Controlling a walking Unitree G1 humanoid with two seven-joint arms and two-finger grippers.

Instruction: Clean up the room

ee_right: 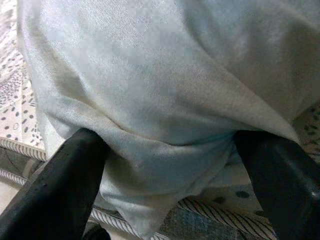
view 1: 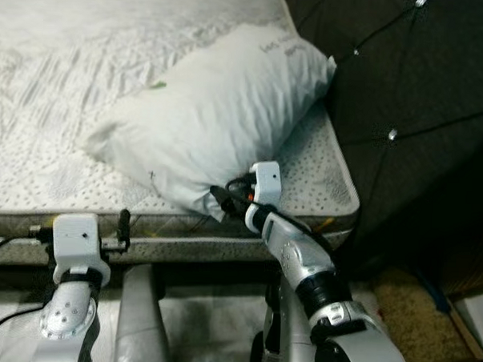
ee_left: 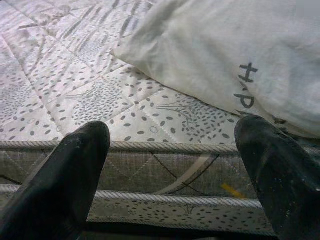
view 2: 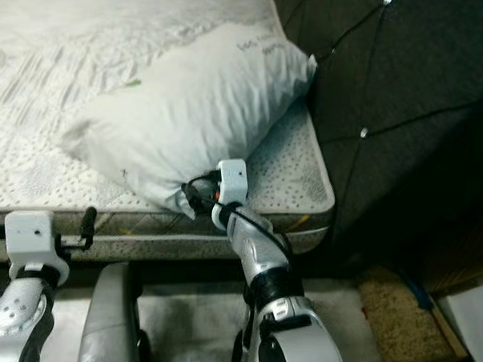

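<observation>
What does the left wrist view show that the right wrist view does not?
The left wrist view shows black lettering on the pillow and the left gripper open, level with the mattress edge, touching nothing. The right wrist view shows the right gripper open around the pillow's corner. Both views share the white pillow on the patterned mattress.

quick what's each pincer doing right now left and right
Left pincer: open, empty, at the mattress edge.
Right pincer: open, fingers either side of the pillow corner, not yet closed on it.
</observation>
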